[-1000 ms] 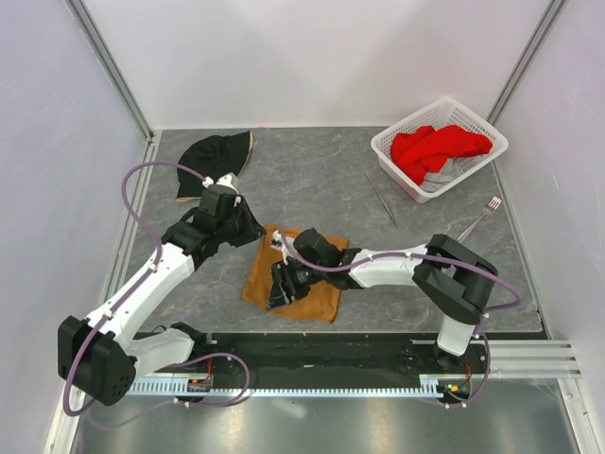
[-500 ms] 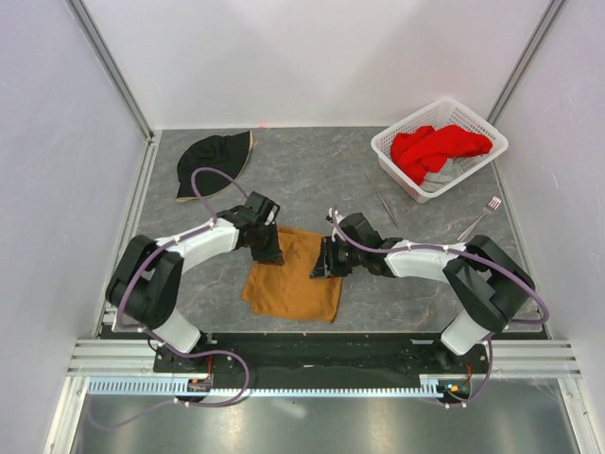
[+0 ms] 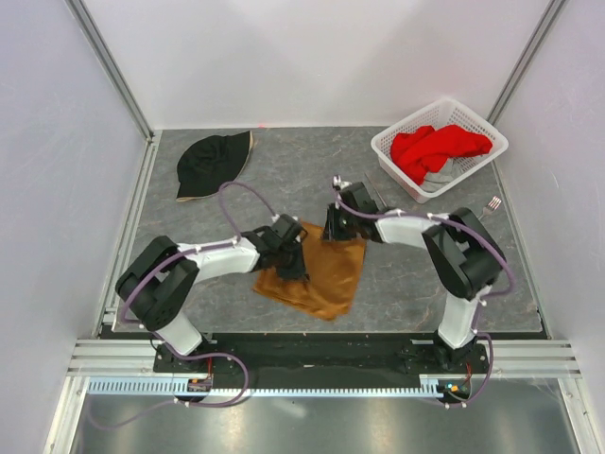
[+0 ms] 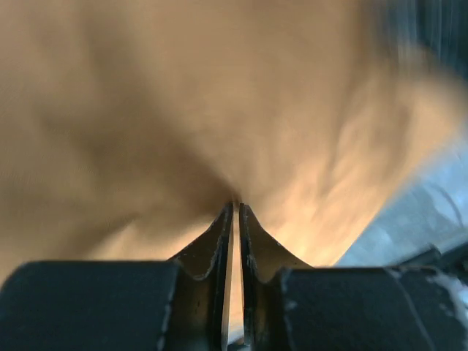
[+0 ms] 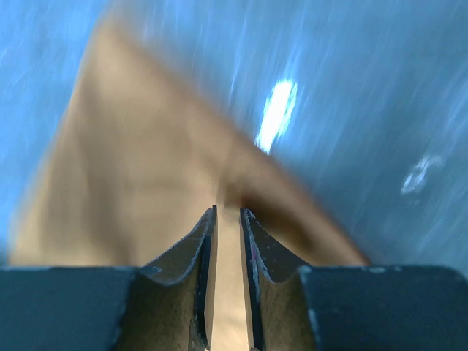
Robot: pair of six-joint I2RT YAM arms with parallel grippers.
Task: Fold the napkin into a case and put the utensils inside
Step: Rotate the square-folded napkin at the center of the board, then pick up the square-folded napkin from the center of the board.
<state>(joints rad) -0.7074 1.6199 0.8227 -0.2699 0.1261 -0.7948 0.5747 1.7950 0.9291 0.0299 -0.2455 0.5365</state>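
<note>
Seen from above, the napkin (image 3: 321, 276), a shiny orange-brown cloth, lay rumpled and askew at the middle of the grey table (image 3: 312, 180), toward its near side, between my two arms. It was already folded over in layers.

My left pincer (image 3: 295, 265) reached in from the left and sat over the napkin's left part. In the left wrist camera its two fingers (image 4: 216, 241) were pressed almost together, pinching a fold of the cloth at their tips, and blurred orange-brown fabric filled nearly the whole view.

My right pincer (image 3: 331, 232) reached in from the right and met the napkin at its far edge. In the right wrist camera its fingers (image 5: 205, 252) stood a narrow slit apart with cloth caught between them. The napkin spread away from the tips as a blurred wedge over the table.

A fork (image 3: 492, 201) lay at the right side of the table, well apart from the napkin; only its head showed past my right arm. I could not make out the knife-like piece for certain.

A white basket (image 3: 392, 151) holding a red cloth (image 3: 440, 147) stood at the far right. A black hat (image 3: 213, 163) lay at the far left.
</note>
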